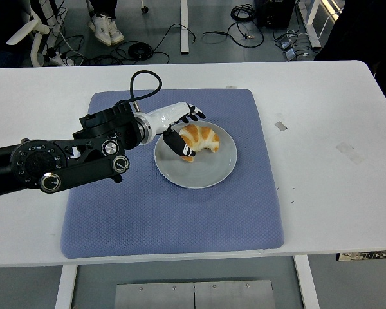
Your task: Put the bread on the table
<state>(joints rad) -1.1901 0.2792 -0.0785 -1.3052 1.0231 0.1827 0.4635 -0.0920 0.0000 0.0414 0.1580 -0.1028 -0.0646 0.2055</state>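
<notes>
While bread [199, 140] (croissant) sits in plate [196, 168], left hand [178, 127] fingers [180, 146] reach for it.

Quick headcount of what's on show: one white table [321, 193], one blue mat [174, 219] laid on it, one grey plate [209, 174] on the mat, and one piece of bread [202, 138] on that plate, looks like a croissant. One robot arm [64, 164] in view, coming in from the left, so one hand, the left hand [180, 129]. On the bare tabletop to the right I count two small tape-like scraps [281, 125], plus one tinier bit just past the mat's far edge. Behind the table, one pair of white shoes [106, 29], and a tangle of cables I can't count properly.
</notes>
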